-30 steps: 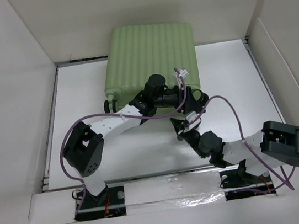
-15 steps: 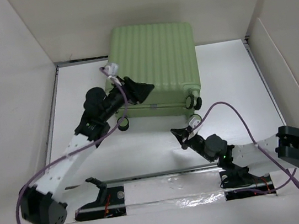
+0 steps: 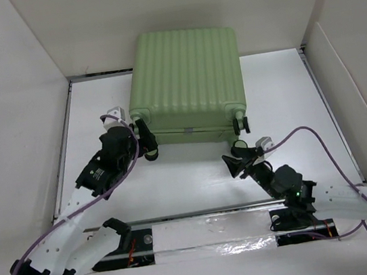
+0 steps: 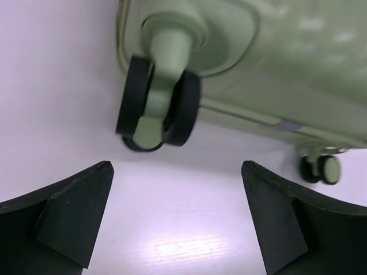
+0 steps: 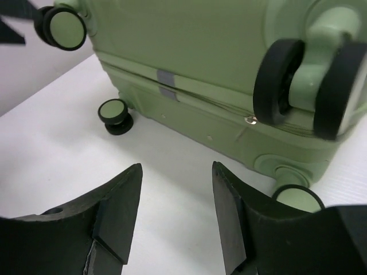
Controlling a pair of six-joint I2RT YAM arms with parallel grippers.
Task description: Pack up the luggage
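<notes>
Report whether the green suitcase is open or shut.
Shut. The suitcase lies flat, ribbed shell up; the right wrist view shows both halves meeting along the zipper seam, no lining visible.

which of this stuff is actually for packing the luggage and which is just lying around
For the job:
luggage, closed, lying flat
left hand, open
right hand, open

Just there:
table
white side walls
No loose items show.

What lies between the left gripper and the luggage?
Only bare white table, seen in the left wrist view; the left gripper stands open, short of a wheel of the luggage.
</notes>
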